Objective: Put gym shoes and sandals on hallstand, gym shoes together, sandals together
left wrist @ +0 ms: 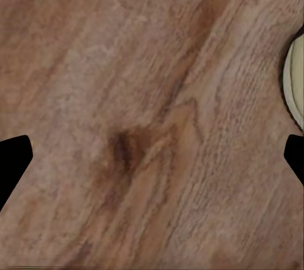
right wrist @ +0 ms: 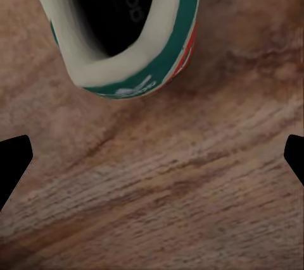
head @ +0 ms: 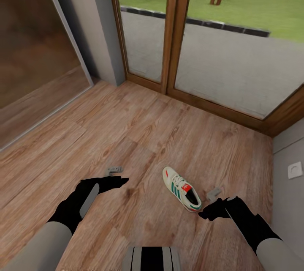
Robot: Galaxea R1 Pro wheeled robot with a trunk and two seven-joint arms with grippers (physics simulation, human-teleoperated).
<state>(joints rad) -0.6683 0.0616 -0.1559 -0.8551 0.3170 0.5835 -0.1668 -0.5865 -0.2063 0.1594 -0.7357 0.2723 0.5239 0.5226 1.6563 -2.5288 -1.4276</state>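
Sneaker [right wrist: 120,30] with "adidas" insole print on wood floor [head: 139,135], near wide-open right hand [head: 209,212]; left hand [head: 120,181] wide too

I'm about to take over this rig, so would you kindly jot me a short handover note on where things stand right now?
Left gripper: open, empty, hovering over bare wood floor.
Right gripper: open, empty, just beside the heel of the gym shoe, not touching it.
One gym shoe lies upright on the floor near the glass doors, heel toward the robot.
Done: nothing placed that these views show.
Left: grasp this shoe, find the other shoe, both sandals and the hallstand, then rack each pair side by side.
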